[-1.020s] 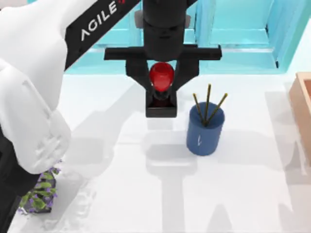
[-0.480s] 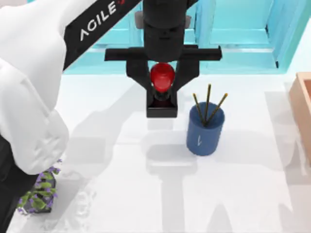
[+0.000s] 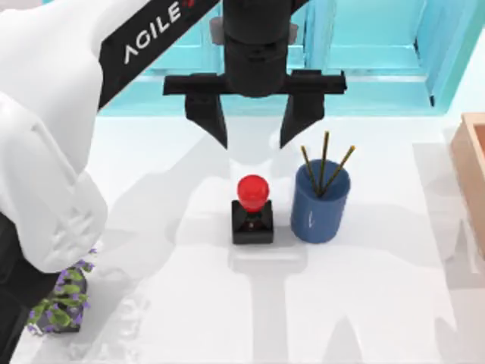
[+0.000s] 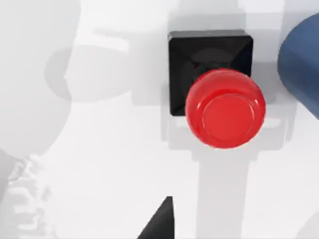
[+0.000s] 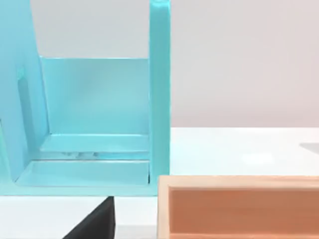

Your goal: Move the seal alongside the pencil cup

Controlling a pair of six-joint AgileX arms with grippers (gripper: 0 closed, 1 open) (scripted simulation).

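The seal [image 3: 252, 209], a glossy red knob on a square black base, stands upright on the white table just left of the pencil cup [image 3: 320, 203], a dark blue cylinder with three pencils. A narrow gap separates them. My left gripper [image 3: 255, 138] hangs open above and behind the seal, with nothing between its fingers. The left wrist view looks straight down on the seal [image 4: 222, 97], with the pencil cup's blue edge [image 4: 301, 64] beside it and one dark fingertip [image 4: 160, 224] at the frame's border.
A turquoise shelf unit [image 3: 364, 53] runs along the back of the table. A tan wooden box [image 3: 471, 163] sits at the right edge, also seen as the wooden box [image 5: 239, 209] in the right wrist view. A small potted plant [image 3: 62, 303] stands front left.
The left gripper has opened and let go of the seal. The seal dropped from between the fingers and now stands on the table beside the pencil cup.
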